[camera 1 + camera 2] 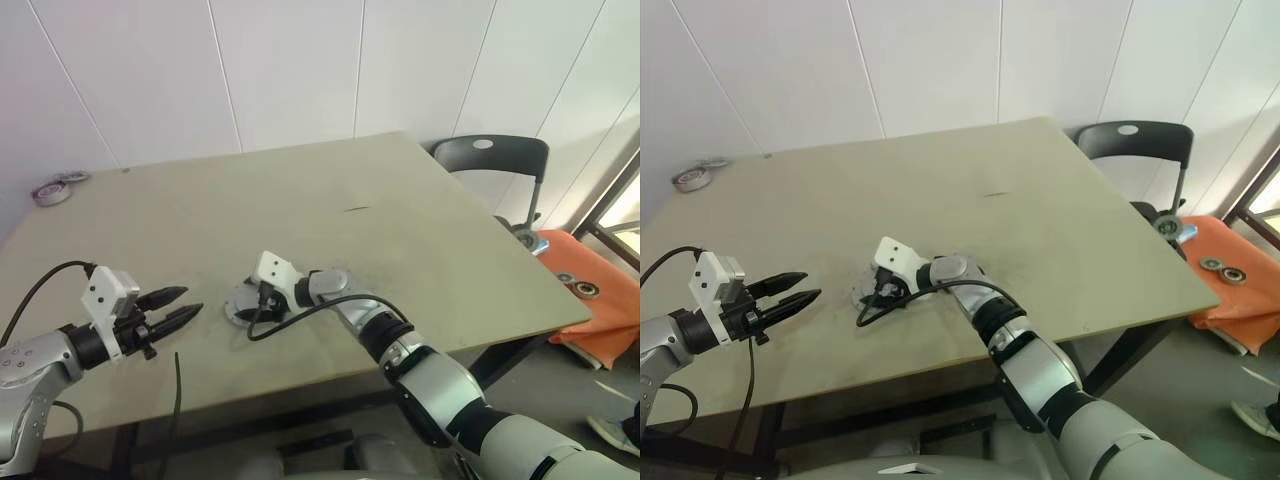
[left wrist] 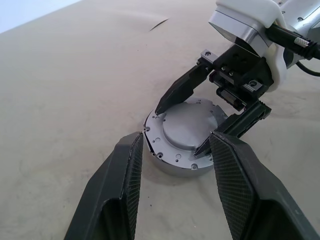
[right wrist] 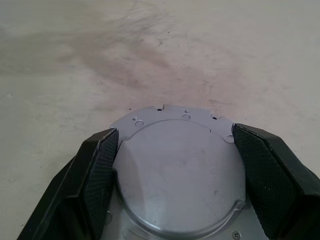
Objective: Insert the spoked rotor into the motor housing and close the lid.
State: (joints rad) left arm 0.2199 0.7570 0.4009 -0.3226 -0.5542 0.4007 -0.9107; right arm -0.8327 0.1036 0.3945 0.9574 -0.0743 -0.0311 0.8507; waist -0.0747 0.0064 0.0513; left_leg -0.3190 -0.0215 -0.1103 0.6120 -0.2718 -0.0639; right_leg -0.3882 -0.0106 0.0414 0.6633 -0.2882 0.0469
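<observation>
Reaching across from the right, the right arm is seen bent at the elbow, its forearm laid low over the tan table and its wrist turned toward the robot's left. The right gripper is set down over a round grey metal assembly, taken to be the motor housing, which sits flat on the table near the front edge, a little left of centre. The fingers are spread wide and placed on opposite sides of the flat silver lid, pressed against its rim in the right wrist view; a clamp on the lid's edge is indicated, though firm grip cannot be told for certain. The lid is seated on top, so windings and the spoked rotor are hidden. The left arm is held out low at the left, forearm roughly level, the left gripper pointed toward the housing and hung well above the table, well short of it. Its fingers are parted, with nothing held between them. A roll of tape is noted at the far left corner.
</observation>
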